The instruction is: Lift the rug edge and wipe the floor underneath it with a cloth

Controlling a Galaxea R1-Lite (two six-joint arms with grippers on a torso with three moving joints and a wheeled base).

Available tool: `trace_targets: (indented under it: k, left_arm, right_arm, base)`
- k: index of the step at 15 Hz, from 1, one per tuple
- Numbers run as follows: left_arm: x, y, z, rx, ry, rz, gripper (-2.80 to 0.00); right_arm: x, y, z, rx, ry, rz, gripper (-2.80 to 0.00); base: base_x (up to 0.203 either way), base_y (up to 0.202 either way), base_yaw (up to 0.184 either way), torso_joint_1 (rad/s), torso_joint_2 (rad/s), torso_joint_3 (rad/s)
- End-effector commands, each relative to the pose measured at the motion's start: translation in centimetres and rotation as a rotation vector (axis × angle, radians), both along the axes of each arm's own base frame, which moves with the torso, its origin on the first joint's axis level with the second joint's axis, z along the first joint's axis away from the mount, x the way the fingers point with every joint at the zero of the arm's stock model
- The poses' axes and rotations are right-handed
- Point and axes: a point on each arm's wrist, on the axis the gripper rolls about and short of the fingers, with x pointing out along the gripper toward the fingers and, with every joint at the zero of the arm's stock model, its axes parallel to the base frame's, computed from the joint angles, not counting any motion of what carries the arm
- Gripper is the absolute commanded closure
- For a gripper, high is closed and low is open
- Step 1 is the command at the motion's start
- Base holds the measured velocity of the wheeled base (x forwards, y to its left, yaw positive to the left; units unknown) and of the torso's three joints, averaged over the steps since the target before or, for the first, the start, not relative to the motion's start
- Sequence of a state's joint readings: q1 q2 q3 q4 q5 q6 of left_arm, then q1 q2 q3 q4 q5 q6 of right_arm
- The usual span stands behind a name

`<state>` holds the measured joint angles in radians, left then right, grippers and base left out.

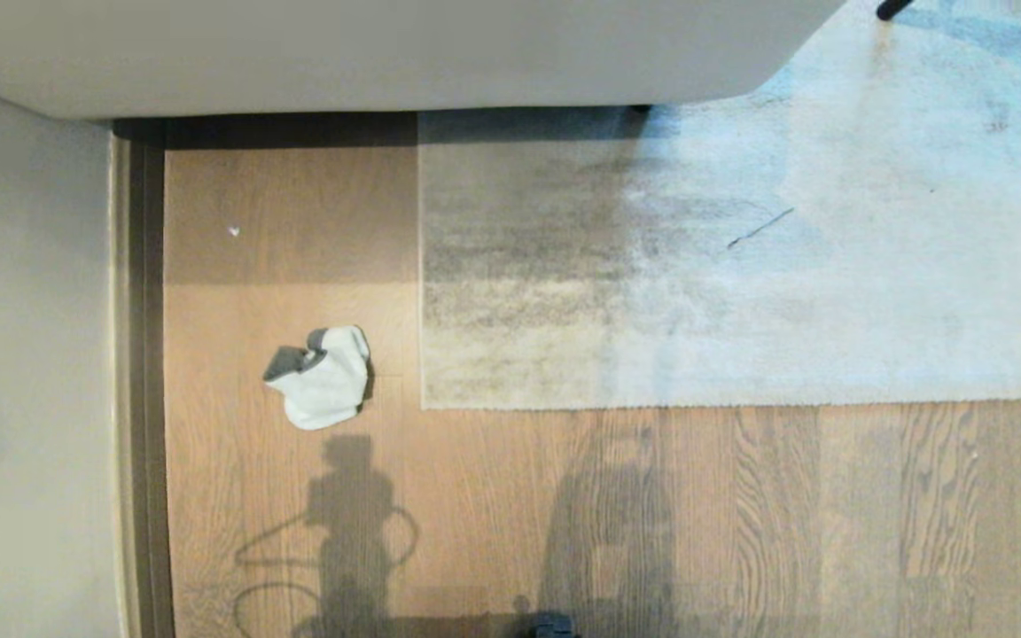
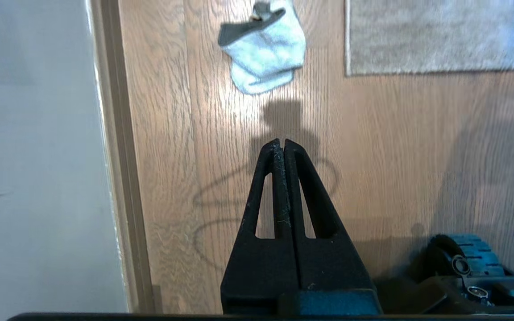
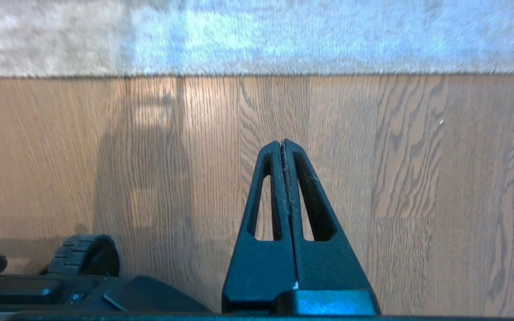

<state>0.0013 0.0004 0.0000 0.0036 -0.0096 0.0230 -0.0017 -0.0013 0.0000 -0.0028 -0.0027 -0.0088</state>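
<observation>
You have both the left end effector (image 2: 283,141) and right end effector (image 3: 283,142) pressed together above the floor (image 1: 510,505), with the cloth (image 1: 323,377) lying crumpled just beside the flat rug edge (image 1: 423,354).

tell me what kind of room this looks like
Probably a living room in a home: wood-plank floor, a large pale rug with one corner near a wall and baseboard, and pale upholstered furniture, likely a sofa. A small cloth lies on the floor.
</observation>
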Motion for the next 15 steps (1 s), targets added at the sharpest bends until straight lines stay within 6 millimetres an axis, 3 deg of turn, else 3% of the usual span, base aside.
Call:
trace_targets:
  k: [1, 15]
  left_arm:
    - [0.0, 0.0, 0.0, 0.0, -0.001, 0.001, 0.0]
    - [0.0, 0.03, 0.03, -0.037, -0.003, 0.013, 0.0]
  right_arm:
    - [0.01, 0.0, 0.01, 0.0, 0.001, 0.0, 0.0]
    - [0.01, 0.0, 0.02, 0.0, -0.001, 0.0, 0.0]
  base:
    - [0.0, 0.0, 0.0, 0.002, 0.02, 0.202]
    - [0.0, 0.0, 0.0, 0.004, 0.0, 0.204]
